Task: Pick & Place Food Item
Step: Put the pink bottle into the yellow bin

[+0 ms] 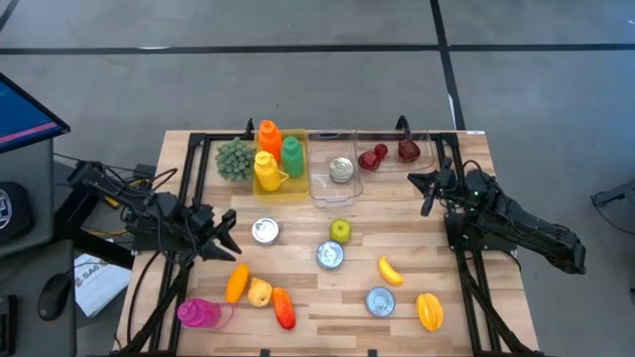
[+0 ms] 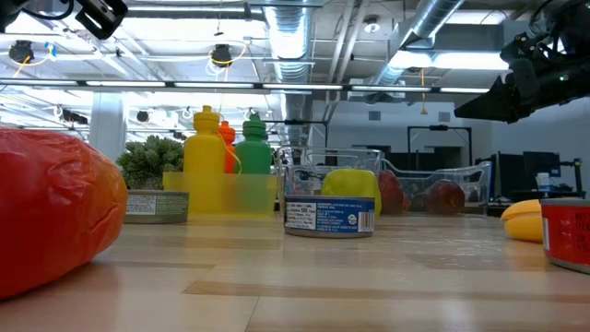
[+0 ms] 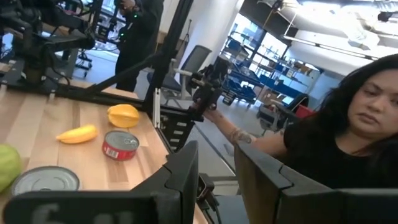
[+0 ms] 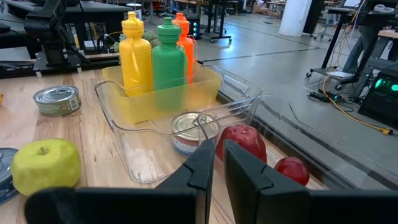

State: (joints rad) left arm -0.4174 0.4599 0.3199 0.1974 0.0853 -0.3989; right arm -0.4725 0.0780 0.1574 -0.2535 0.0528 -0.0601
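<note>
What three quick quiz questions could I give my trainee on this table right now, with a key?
1. True or false: the can in the clear bin lies next to a banana.
2. Which bottle stands nearest the table's front edge? A) pink bottle B) green bottle C) orange bottle
3. Fill in: the green apple lies on the table between the clear bin and a ____.

Key:
1. False. The can is alone in its bin; the banana lies on the bare table.
2. A. The other two stand in the yellow bin at the back.
3. can.
</note>
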